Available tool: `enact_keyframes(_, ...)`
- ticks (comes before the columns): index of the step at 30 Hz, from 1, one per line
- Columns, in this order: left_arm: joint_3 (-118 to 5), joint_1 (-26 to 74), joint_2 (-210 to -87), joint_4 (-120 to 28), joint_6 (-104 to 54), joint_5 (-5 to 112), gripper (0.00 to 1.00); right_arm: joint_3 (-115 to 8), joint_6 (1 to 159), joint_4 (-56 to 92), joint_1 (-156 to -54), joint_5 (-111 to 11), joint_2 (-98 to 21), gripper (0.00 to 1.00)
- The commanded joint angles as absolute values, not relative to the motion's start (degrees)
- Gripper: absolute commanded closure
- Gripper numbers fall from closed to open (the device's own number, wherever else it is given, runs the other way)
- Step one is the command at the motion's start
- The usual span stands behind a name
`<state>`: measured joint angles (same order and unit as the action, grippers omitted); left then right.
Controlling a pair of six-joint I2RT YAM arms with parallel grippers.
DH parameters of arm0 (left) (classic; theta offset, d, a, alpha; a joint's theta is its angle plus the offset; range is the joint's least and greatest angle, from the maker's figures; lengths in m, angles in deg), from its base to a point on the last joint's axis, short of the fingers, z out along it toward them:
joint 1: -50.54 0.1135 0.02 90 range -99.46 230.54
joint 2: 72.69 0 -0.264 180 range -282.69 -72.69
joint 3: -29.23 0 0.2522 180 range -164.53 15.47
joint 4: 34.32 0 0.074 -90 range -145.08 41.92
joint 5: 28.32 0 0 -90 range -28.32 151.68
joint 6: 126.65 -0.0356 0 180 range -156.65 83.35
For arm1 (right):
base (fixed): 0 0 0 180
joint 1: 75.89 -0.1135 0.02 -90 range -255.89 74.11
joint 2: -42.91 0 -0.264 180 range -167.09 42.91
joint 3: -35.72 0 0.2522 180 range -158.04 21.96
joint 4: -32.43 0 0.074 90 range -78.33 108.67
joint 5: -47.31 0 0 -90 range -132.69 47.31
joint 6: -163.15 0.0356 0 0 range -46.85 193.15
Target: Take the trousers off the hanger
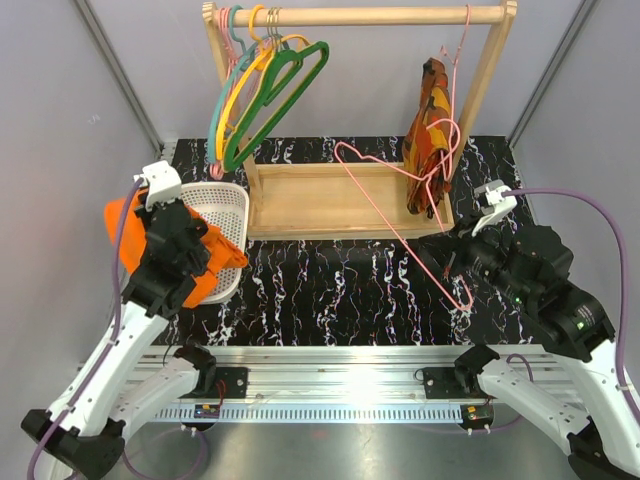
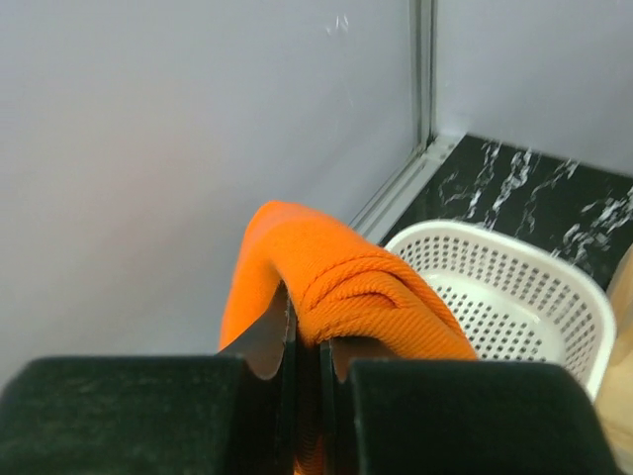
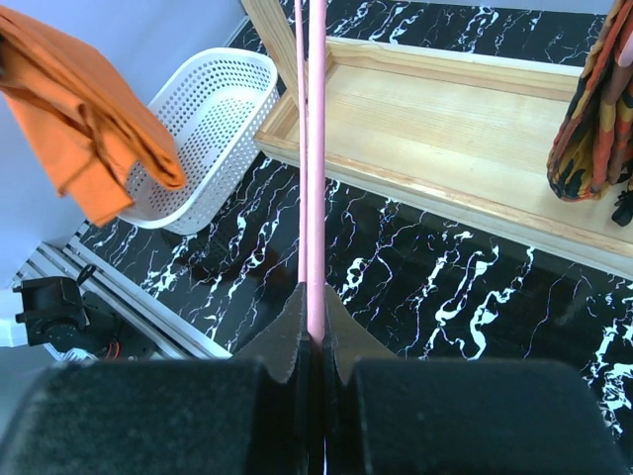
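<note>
My left gripper (image 2: 307,336) is clenched on a fold of the trousers (image 2: 336,287), which hang from it at the left of the table (image 1: 330,290), partly over the near rim of the basket (image 1: 215,188). My right gripper (image 3: 315,317) is clamped on the thin wire of the hanger (image 3: 319,148), well apart from the trousers, so the separation looks done.

What worries me:
- I pinch only a bunched edge of the cloth. If it slides out, the trousers could drop half outside the basket or over the table edge.
- The wire is thin and long, so it could twist in my right gripper.
- From above, the hanger's far end lies close to the camouflage garment (image 1: 428,140) on the rack (image 1: 360,15). A careless swing could snag that cloth or knock the frame.
- Letting go of the hanger high up could send it bouncing off the table.

Count:
- One pair of trousers, one camouflage garment, one basket, one wooden rack.
- One pink hanger in my grip, and one more pink one carrying the camouflage garment.
- Three thick hangers bunched at the rail's left end, green, yellow and teal (a hint of pink sits among them, and I cannot tell if that is a fourth).
</note>
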<state>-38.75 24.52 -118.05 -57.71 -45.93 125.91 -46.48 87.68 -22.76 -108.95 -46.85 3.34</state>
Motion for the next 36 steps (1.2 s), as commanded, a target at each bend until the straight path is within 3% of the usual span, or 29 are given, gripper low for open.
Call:
enact_keyframes(1,-42.01,26.36,-121.19,-62.21,-39.13,126.64,1.00,-47.21,89.15,-19.04,-109.12,-46.73,4.06,1.00)
enact_keyframes(7,-43.68,32.16,-129.54,-71.98,-26.91,122.24,1.00,-48.08,89.85,-20.88,-109.12,-46.47,6.17,1.00)
enact_keyframes(12,-40.60,34.01,-131.31,-69.97,-22.07,117.07,1.00,-49.40,89.59,-22.64,-109.12,-43.66,9.42,1.00)
enact_keyframes(27,-44.82,44.30,-148.88,-65.93,-22.75,88.17,1.00,-48.09,90.12,-23.52,-109.12,-44.80,11.01,1.00)
enact_keyframes(36,-47.45,45.53,-161.45,-67.32,-23.38,81.46,1.00,-46.33,91.08,-21.32,-109.12,-46.90,10.39,1.00)
